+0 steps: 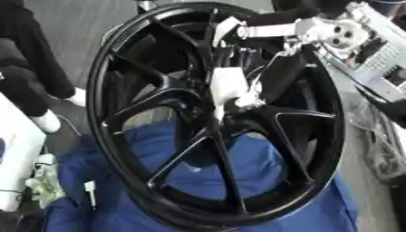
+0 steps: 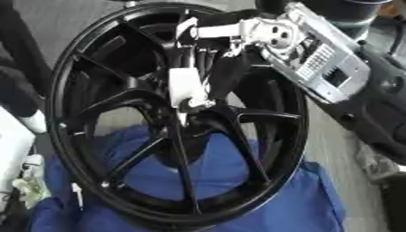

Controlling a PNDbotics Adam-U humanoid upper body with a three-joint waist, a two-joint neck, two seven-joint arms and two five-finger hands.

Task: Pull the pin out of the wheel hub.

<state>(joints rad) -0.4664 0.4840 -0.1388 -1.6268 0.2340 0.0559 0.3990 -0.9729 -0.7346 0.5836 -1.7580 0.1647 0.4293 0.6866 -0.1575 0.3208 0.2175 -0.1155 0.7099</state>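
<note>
1 robot hand [image 2: 208, 68] reaches down from upper right onto the wheel hub [image 2: 186, 102].

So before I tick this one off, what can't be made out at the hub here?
- Pin: in both eye views the right hand covers the middle of the wheel hub, so the pin itself can't be told apart.
- Right hand's fingers: white at the tips but blurred; their curl can't be read.
- Left hand: not clearly visible; only dark shapes at the left edge.
- Blue cloth: cut off by the bottom edge.
</note>
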